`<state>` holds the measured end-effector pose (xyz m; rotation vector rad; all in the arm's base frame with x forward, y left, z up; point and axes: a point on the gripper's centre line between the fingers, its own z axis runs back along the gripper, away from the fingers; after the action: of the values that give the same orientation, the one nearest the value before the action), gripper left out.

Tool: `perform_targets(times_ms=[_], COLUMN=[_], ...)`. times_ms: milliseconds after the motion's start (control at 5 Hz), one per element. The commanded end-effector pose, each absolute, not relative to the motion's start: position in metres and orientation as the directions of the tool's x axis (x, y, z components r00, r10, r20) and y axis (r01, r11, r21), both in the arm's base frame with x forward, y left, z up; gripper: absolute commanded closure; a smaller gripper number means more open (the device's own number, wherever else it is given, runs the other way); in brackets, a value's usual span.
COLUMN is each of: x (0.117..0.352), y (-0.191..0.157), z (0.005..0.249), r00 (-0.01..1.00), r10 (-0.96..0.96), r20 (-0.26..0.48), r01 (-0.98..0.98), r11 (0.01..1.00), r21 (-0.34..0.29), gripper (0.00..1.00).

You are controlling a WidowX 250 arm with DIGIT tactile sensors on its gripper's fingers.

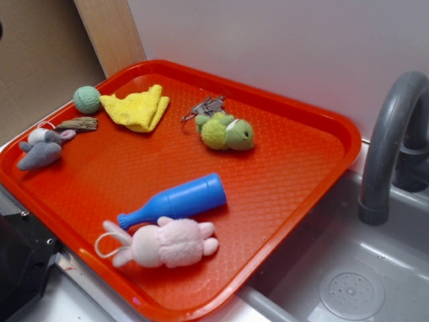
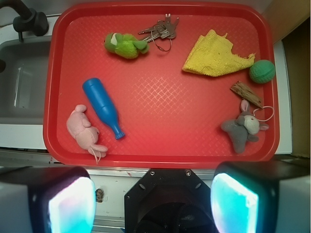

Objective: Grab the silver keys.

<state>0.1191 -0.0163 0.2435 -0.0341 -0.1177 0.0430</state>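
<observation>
My gripper (image 2: 153,206) hung above the near edge of the orange-red plastic tray (image 2: 160,145), its two pale fingers (image 2: 70,204) standing well apart at the bottom corners of the wrist view and holding nothing. I judged that this high, drawn-back station served to take in the whole tray before committing to a reach; the grab had not yet begun.

The silver keys (image 2: 163,30), a small bunch of thin grey metal blades on a ring, lay flat near the far rim of the tray. In the exterior view they showed as a thin dark cluster (image 1: 206,107) just beside the small green plush toy (image 1: 226,131), perhaps touching its feet; I could not tell which. That closeness was the hazard as I saw it: a wide descent could catch the plush instead.

On the other side of the keys, a little apart, lay a crumpled yellow cloth (image 2: 214,56), and beyond it a teal knitted ball (image 2: 262,71) at the tray's rim. A brownish wood-like scrap (image 2: 246,93) and a grey plush mouse (image 2: 243,128) lay below the ball. Nearer to me were a blue plastic bottle (image 2: 102,107) on its side and a pink plush rabbit (image 2: 83,133), both well clear of my likely path. The tray sat on the counter beside a grey sink (image 1: 348,268) with its grey tap (image 1: 389,134).
</observation>
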Motion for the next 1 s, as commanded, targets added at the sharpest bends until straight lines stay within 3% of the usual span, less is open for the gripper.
perform_targets(times_ms=[0,200,400,600,800], x=[0.119,0.169,0.219,0.255,0.275], y=[-0.016,-0.014,-0.017,-0.015,-0.008], z=[0.244,0.23,0.221,0.191,0.157], r00=[0.992,0.988,0.984,0.972,0.957], r10=[0.045,0.06,0.079,0.161,0.229], r20=[0.117,0.139,0.159,0.171,0.18], r01=[-0.041,-0.06,-0.076,-0.161,-0.237], r11=[0.998,0.998,0.997,0.987,0.971], r21=[-0.037,-0.004,-0.022,-0.016,0.022], gripper=[0.0,0.0,0.0,0.0,0.0])
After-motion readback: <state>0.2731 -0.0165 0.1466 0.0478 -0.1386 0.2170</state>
